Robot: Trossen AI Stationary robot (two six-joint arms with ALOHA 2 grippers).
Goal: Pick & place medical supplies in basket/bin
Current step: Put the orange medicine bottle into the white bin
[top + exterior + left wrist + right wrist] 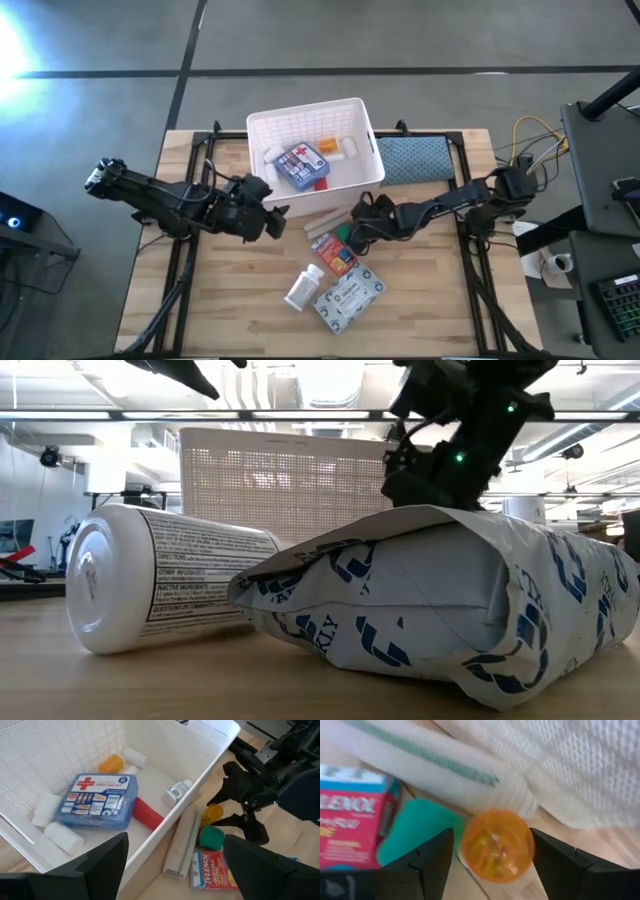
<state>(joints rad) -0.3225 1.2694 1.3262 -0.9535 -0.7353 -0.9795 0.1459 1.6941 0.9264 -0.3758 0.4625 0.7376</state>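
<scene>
The white latticed basket [262, 130] stands at the table's far middle and holds a blue-white first-aid box [97, 800], a red tube [147, 814], white bottles and an orange bottle. My left gripper [275, 218] is open at the basket's near wall and holds nothing. My right gripper [352, 232] is open and low, its fingers on either side of a small orange vial [495, 845] lying on the table. Beside the vial lie a green cap-like item [415, 832], a red-orange box [350, 830] and a long white rolled bandage with a green stripe [430, 765]. My right gripper has one finger [432, 857] on each side of the orange vial's round end [470, 845], coming at it from above. The vial lies on the table. I cannot tell whether either finger touches it.
Toward the near edge lie a white pill bottle [305, 287] on its side and a grey-white packet [348, 297]. A blue-teal pad [410, 158] sits right of the basket. The basket wall [570, 765] is close behind the vial.
</scene>
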